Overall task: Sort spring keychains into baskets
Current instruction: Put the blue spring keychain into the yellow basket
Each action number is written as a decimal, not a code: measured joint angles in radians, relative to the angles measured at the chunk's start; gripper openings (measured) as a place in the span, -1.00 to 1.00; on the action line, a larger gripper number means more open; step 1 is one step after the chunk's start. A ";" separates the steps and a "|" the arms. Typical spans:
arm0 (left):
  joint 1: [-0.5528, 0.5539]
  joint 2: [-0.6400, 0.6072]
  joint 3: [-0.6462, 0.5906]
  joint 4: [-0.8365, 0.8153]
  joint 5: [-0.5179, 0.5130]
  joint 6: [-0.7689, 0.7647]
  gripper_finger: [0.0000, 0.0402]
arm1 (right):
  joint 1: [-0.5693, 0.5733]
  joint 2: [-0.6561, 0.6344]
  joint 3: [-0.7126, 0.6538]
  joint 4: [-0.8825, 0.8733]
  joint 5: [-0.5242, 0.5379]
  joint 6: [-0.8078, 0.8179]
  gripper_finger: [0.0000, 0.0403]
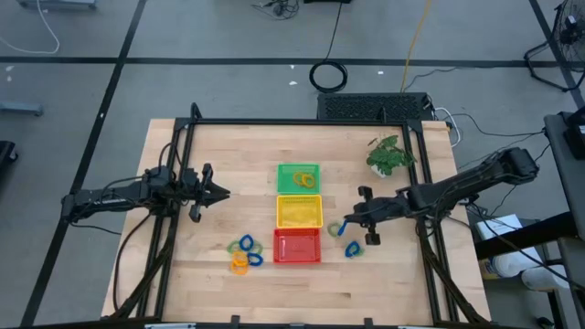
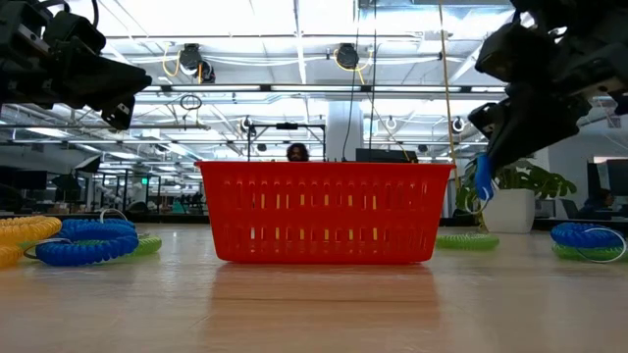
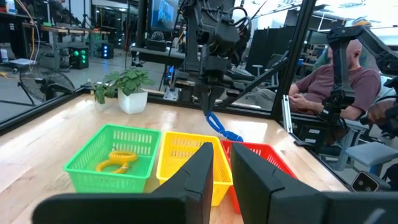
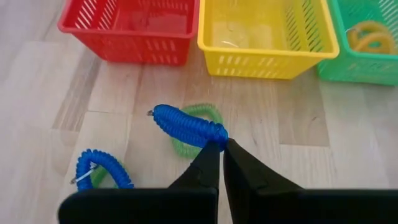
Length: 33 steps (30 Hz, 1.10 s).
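Nearest the front edge of the bench (image 1: pixel 302 292), left of the red basket (image 1: pixel 298 247), a cluster of spring keychains (image 1: pixel 244 253) lies flat: blue, orange-yellow and green loops touching one another. On the red basket's other side, a blue keychain on a green one (image 1: pixel 353 249) rests on the wood, and another green loop (image 4: pixel 199 127) lies beside them. Just above that spot the right gripper (image 1: pixel 352 217) hangs over the bench, fingers pressed together on a blue keychain (image 4: pixel 188 126), which dangles off the surface; in the low view it hangs beside the red basket's right wall. Three baskets sit in a touching column at bench centre: red nearest the front, yellow basket (image 1: pixel 299 211) in the middle, green basket (image 1: pixel 299 179) farthest back. Red and yellow look bare inside; the green one holds two orange-yellow keychains (image 3: pixel 116 160). Left gripper (image 1: pixel 220 192) waits well to the left of the column, level with the seam between green and yellow, fingers spread a little with nothing between them. Farther back at the right rear corner stands a potted plant (image 1: pixel 389 155). Beyond the bench a black cable coil (image 1: pixel 328 76) lies on the floor, and a seated person (image 3: pixel 329 84) shows past the frame.
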 joint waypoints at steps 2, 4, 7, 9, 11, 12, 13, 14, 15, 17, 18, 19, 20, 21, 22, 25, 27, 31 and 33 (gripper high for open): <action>0.000 0.000 0.000 0.000 0.000 0.000 -0.70 | 0.000 -0.010 0.000 -0.001 0.000 -0.003 -1.00; 0.000 0.000 0.000 0.000 0.000 0.000 -0.70 | 0.000 -0.018 0.000 0.000 0.001 -0.008 -1.00; 0.000 0.000 0.000 0.000 0.000 0.000 -0.70 | 0.000 -0.028 0.000 0.003 0.001 -0.014 -1.00; 0.000 0.000 0.000 0.000 0.000 0.000 -0.70 | 0.000 -0.033 0.000 0.006 0.001 -0.015 -1.00; 0.000 0.000 0.000 0.000 0.000 0.000 -0.70 | 0.000 -0.037 0.000 0.009 0.001 -0.015 -1.00; 0.000 0.000 0.000 0.000 0.000 0.000 -0.70 | 0.000 -0.037 0.000 0.008 0.001 -0.015 -1.00; 0.000 0.000 0.000 0.000 0.000 0.000 -0.70 | 0.000 -0.037 0.000 0.008 0.001 -0.015 -1.00; 0.000 0.000 0.000 0.000 0.000 0.000 -0.70 | -0.001 -0.037 0.000 0.008 0.001 -0.016 -1.00; 0.000 0.000 0.000 0.000 0.000 0.000 -0.70 | -0.001 -0.037 0.000 0.008 0.001 -0.019 -1.00; 0.000 0.000 0.000 0.000 0.000 0.000 -0.70 | -0.001 -0.037 0.001 0.008 0.002 -0.023 -1.00; 0.000 0.000 0.000 0.000 0.000 0.000 -0.70 | -0.002 -0.037 0.000 0.008 0.002 -0.023 -1.00; 0.000 0.000 0.000 0.000 0.000 0.000 -0.70 | -0.002 -0.037 0.001 0.008 0.002 -0.023 -1.00; 0.000 0.000 0.000 0.000 0.000 0.000 -0.70 | -0.002 -0.037 0.001 0.008 0.002 -0.023 -1.00; 0.000 0.000 0.000 0.000 0.000 0.000 -0.70 | -0.002 -0.037 0.001 0.008 0.002 -0.023 -1.00; 0.000 0.000 0.000 0.000 0.000 0.000 -0.70 | -0.002 -0.037 0.001 0.008 0.002 -0.023 -1.00; 0.000 0.000 0.000 0.000 0.000 0.000 -0.70 | -0.002 -0.037 0.001 0.008 0.002 -0.023 -1.00; 0.000 0.000 0.000 0.000 0.000 0.000 -0.70 | -0.002 -0.037 0.001 0.009 0.002 -0.023 -1.00; 0.000 0.000 0.000 0.000 0.000 0.000 -0.70 | -0.002 -0.037 0.001 0.022 0.019 -0.023 -1.00; 0.000 0.000 0.000 0.000 0.000 0.000 -0.70 | -0.002 -0.037 0.001 0.028 0.049 -0.023 -1.00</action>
